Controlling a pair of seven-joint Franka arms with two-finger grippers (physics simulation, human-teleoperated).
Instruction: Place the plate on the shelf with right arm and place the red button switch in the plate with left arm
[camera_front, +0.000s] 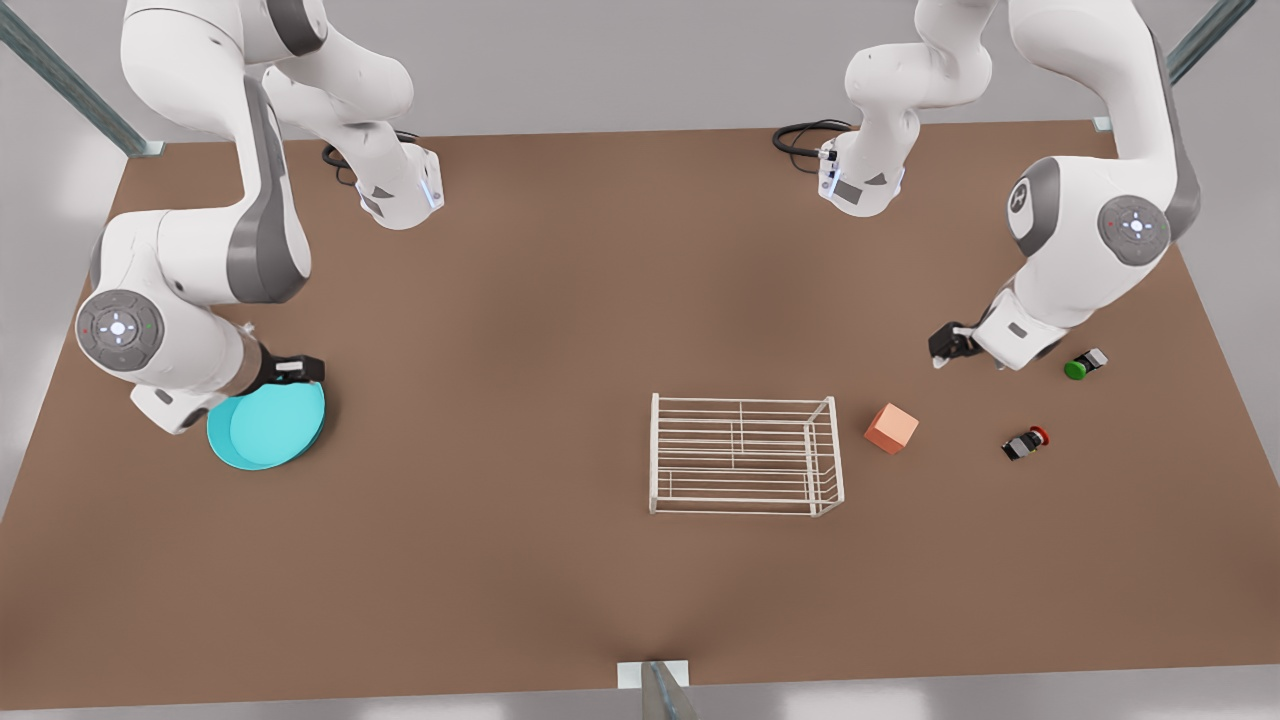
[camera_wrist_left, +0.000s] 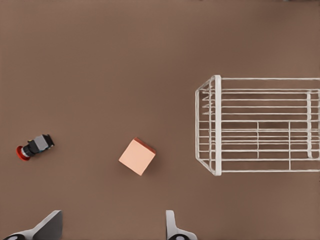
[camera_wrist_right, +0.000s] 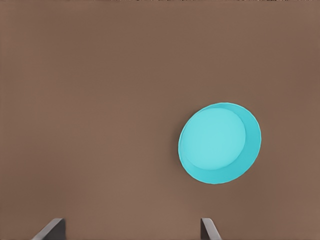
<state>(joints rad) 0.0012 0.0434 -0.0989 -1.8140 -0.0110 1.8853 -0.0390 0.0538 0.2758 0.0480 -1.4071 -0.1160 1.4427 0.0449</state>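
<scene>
**Both arms poised above the table, nothing yet grasped**

A brown table holds a round teal plate (camera_front: 268, 428) lying flat at the front view's left, well apart from a small white wire shelf (camera_front: 745, 455) near the middle. The right gripper (camera_front: 296, 370) hovers at the plate's far edge; in its wrist view its two fingertips (camera_wrist_right: 50, 230) stand wide apart and empty, with the plate (camera_wrist_right: 220, 143) off to one side.

At the front view's right, the left gripper (camera_front: 950, 345) hangs above bare table, its fingers (camera_wrist_left: 47, 227) also spread wide, holding nothing. The tiny black switch with a red cap (camera_front: 1025, 442) lies on its side nearer the camera than this gripper. A similar green-capped switch (camera_front: 1084, 364) rests just beside the arm's wrist, and an orange cube (camera_front: 891, 428) sits between the red switch and the shelf.

Likely risks: the plate is shallow and flat on the table, so a pinch on its rim could slip or tilt it. The green switch lies closer to the left gripper than the red one and could be taken by mistake. The cube stands near the path from switch to shelf and might be knocked.
</scene>
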